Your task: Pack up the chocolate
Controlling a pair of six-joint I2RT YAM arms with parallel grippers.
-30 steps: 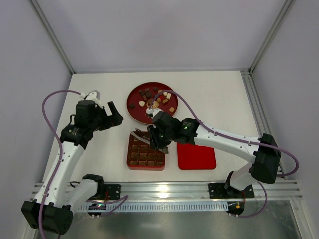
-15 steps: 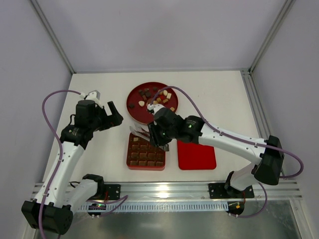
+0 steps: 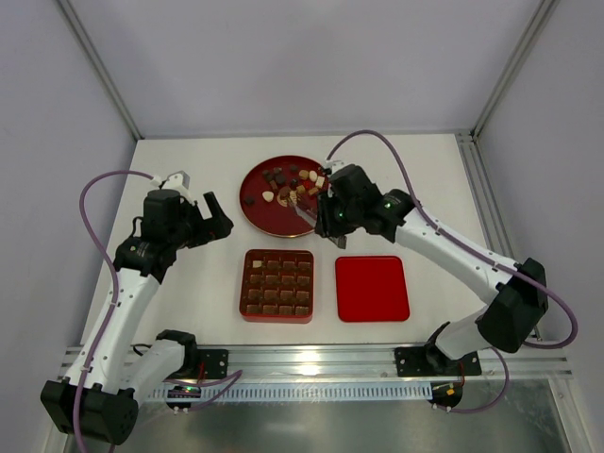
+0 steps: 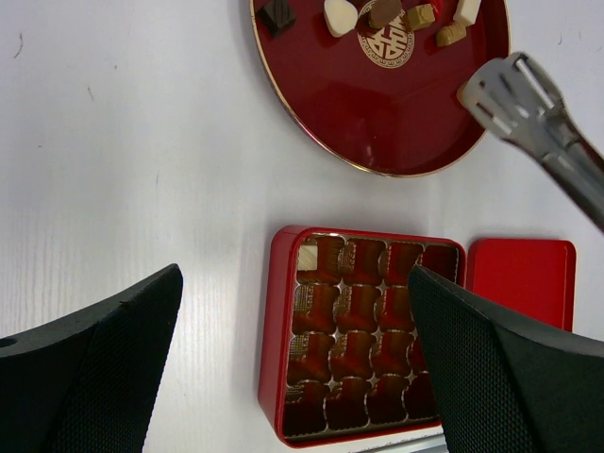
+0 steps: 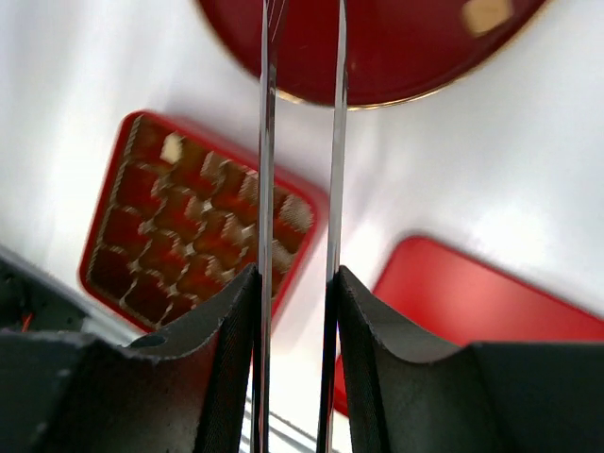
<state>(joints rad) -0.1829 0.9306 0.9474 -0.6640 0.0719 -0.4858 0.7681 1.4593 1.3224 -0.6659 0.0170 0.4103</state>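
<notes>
Several chocolate pieces [image 3: 294, 183], dark, brown and cream, lie on the round red plate [image 3: 260, 212]; they also show in the left wrist view [image 4: 377, 14]. The square red box [image 3: 276, 285] with grid compartments holds only one cream piece. My right gripper [image 3: 327, 214] is shut on metal tongs [image 3: 304, 211], whose tips hang over the plate's near right part. In the right wrist view [image 5: 297, 274] the tong arms [image 5: 267, 142] stand apart with nothing between them. My left gripper [image 3: 215, 219] is open and empty, above the table left of the plate [image 4: 294, 272].
The flat red lid [image 3: 372, 288] lies right of the box, and shows in the right wrist view [image 5: 481, 302]. The tongs' tip [image 4: 514, 94] crosses the right of the left wrist view. A metal rail [image 3: 311, 357] runs along the near edge.
My right arm has swung with the tongs from over the box's top edge, up and right to the plate's near right side. The left arm has not moved.
</notes>
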